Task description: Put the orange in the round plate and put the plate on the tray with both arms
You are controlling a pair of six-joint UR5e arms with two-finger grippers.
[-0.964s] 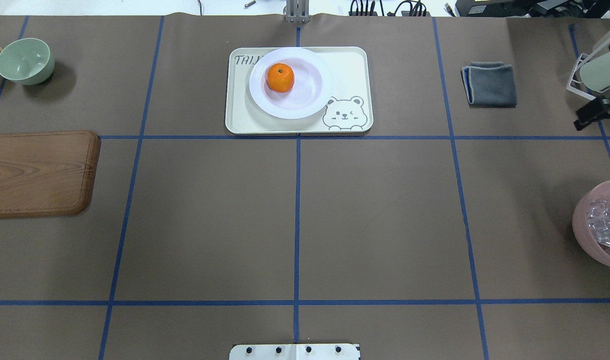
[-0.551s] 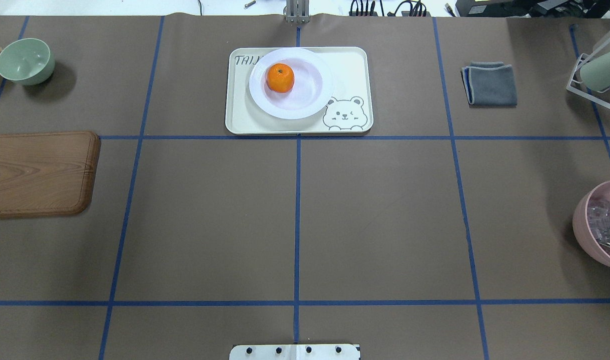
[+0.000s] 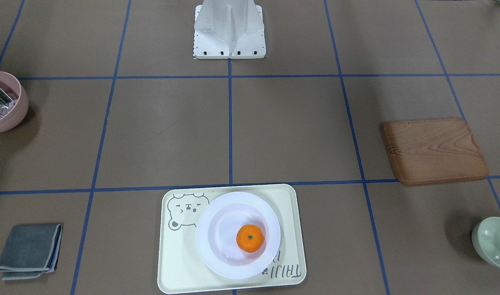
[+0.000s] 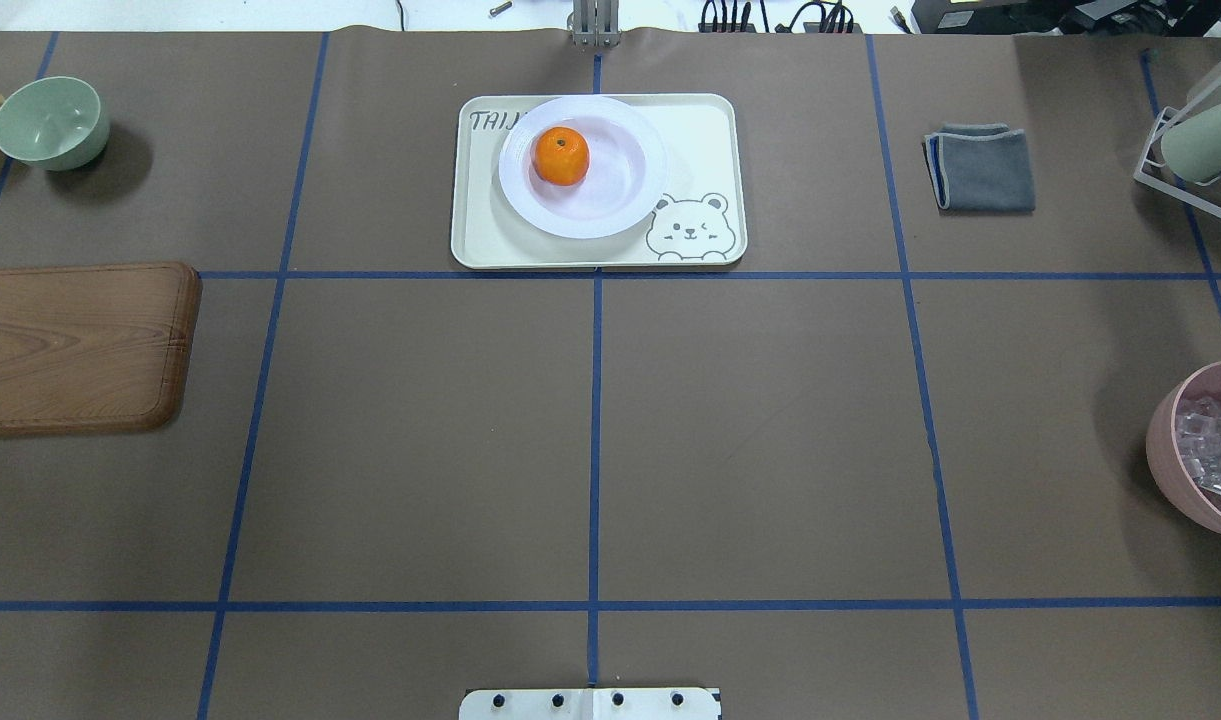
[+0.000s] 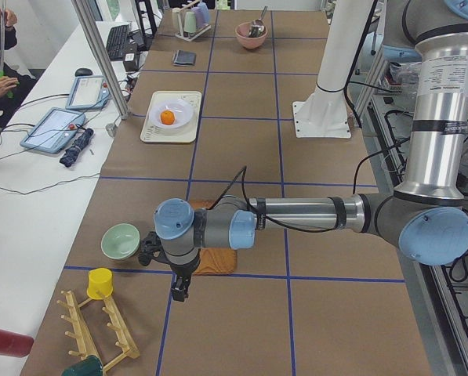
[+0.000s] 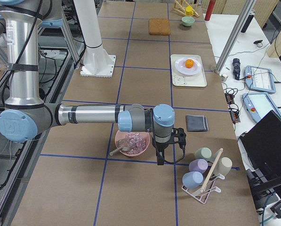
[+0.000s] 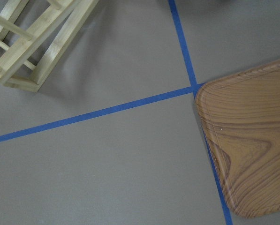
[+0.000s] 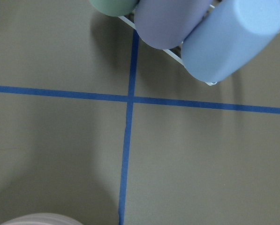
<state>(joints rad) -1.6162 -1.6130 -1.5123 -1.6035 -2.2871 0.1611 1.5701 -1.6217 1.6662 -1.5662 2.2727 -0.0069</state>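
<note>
- Orange point(image 4: 560, 156): in round plate point(image 4: 625, 205) on tray point(image 4: 700, 130), well apart from both pincers.
- Left pincer point(image 5: 178, 292), right pincer point(image 6: 160, 161): both wide open.

We see round plate point(image 4: 620, 190): glossy white, ribbed rim; ceramic or hard plastic, we cannot tell which. Orange point(image 4: 561, 157): dimpled peel, slight sheen. Tray point(image 4: 705, 135): smooth cream plastic look, satin finish. Table cover point(image 4: 420, 430): matt brown paper, with blue tape lines point(image 4: 595, 440). Board point(image 4: 70, 345): wood grain, smooth, low sheen. Folded cloth point(image 4: 982, 170): grey, soft, matt. Green bowl point(image 4: 50, 122): smooth, near-matt. We note left arm point(image 5: 304, 213): brushed-metal tubes, smooth light-blue caps.
</note>
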